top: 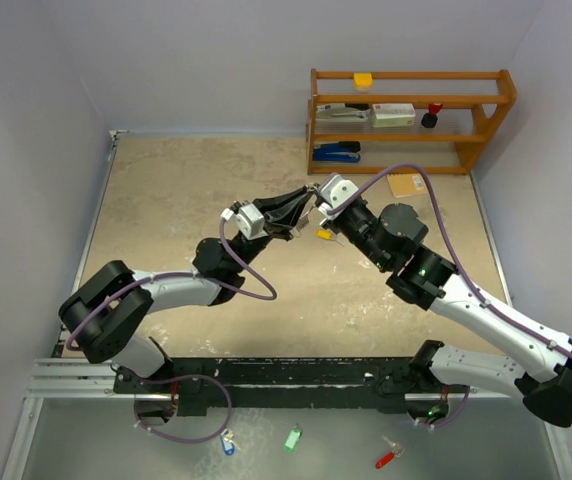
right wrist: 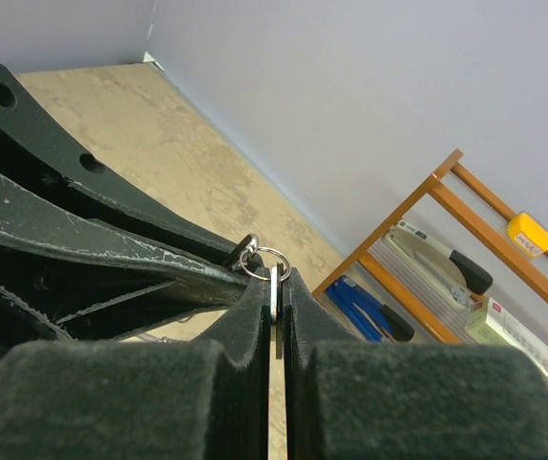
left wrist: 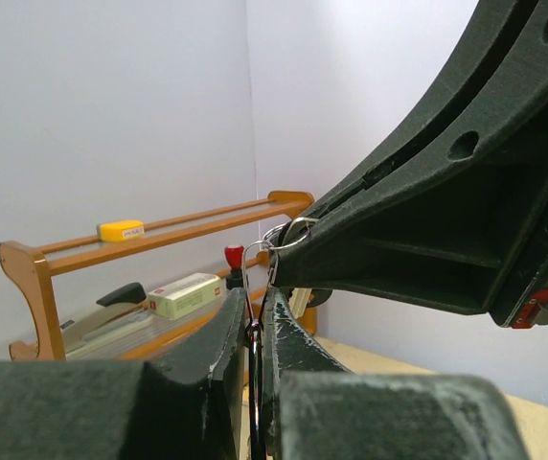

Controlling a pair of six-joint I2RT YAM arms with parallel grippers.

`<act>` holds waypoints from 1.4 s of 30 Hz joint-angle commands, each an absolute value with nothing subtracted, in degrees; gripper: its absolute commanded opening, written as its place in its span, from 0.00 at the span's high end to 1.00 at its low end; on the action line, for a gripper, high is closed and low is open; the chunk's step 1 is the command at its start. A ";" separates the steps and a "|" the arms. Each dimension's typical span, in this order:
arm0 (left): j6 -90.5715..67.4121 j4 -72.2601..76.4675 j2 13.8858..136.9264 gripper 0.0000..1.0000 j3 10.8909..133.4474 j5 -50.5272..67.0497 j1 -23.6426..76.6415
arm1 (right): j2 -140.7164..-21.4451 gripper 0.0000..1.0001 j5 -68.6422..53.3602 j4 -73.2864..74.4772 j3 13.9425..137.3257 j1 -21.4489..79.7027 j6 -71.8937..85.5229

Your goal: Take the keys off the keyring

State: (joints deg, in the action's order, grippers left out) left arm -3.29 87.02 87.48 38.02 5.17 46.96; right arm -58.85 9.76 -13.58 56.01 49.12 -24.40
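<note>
My left gripper point(left wrist: 255, 321) was pressed together, pinching something thin. Just past its fingertips a loop of silver wire rose out of the gap. I took it for the keyring point(left wrist: 258, 251), though edge-on I could not be sure. Nose to nose with it, my right gripper point(right wrist: 276, 287) was closed as well, clamped on a flat silver key point(right wrist: 274, 299) standing on edge between its pads. A small ring sat just beyond its tips. Together the two grippers held the bunch up off the table. Below my right gripper a yellow key point(top: 323, 234) lay on the table.

I judged the job far from finished. The bunch hung as one piece between my tips, and the silver key did not look free of the wire. Far behind both grippers, past the arm bases, lay a blue key point(top: 228, 443), a green key point(top: 292, 438) and a red key point(top: 386, 459). I could not tell whether those had anything to do with this ring.

My own fingers covered most of the ring. I could not count the keys on it, find a black-headed one, or see how the small ring joined the wire.
</note>
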 commanded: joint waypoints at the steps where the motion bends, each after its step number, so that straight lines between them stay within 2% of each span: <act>1: -1.82 91.15 84.29 1.00 38.49 3.12 47.02 | -58.36 1.00 10.60 -15.82 57.39 49.35 -23.44; 16: 0.17 89.47 84.45 1.00 40.61 0.77 47.02 | -59.44 1.00 6.72 -10.72 58.68 49.70 -20.13; 42: 3.32 92.89 81.75 1.00 40.86 -6.02 46.93 | -63.02 1.00 2.37 -10.90 55.91 50.02 -15.44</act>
State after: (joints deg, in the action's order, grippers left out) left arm 2.28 85.56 85.27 38.15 -1.74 47.46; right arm -62.00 6.22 -13.65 56.12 49.45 -17.67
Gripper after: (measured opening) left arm 0.039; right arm 0.024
